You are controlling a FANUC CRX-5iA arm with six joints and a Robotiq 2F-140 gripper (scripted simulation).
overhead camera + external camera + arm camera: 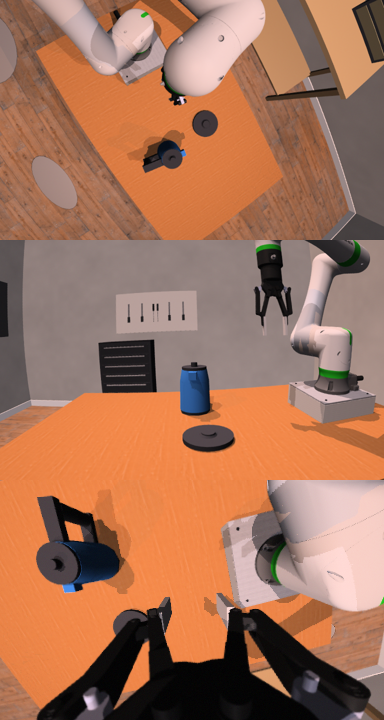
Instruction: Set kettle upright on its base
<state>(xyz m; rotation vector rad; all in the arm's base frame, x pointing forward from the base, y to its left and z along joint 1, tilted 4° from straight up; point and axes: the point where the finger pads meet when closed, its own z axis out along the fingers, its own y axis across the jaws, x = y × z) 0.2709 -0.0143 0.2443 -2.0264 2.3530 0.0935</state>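
Observation:
The blue kettle point(169, 154) point(194, 390) point(85, 562) stands upright on the orange table point(107, 113) point(113, 423), with a black lid and a black handle point(151, 163). It is apart from the round black base point(198, 127) point(198, 439) point(123, 622), whose stud point(205, 123) point(208, 433) is bare. My gripper point(274, 331) point(193, 603) hangs high over the table, near the robot's side, well away from both. Its fingers are about half apart with nothing between them. In the top view the arm hides most of it.
The robot's grey pedestal point(144, 62) point(325, 406) point(245, 575) sits on the table, midway across one end. A black drawer cabinet point(127, 365) and a tool board point(156, 324) stand at the back wall. Wooden furniture point(283, 48) stands beyond the table's edge.

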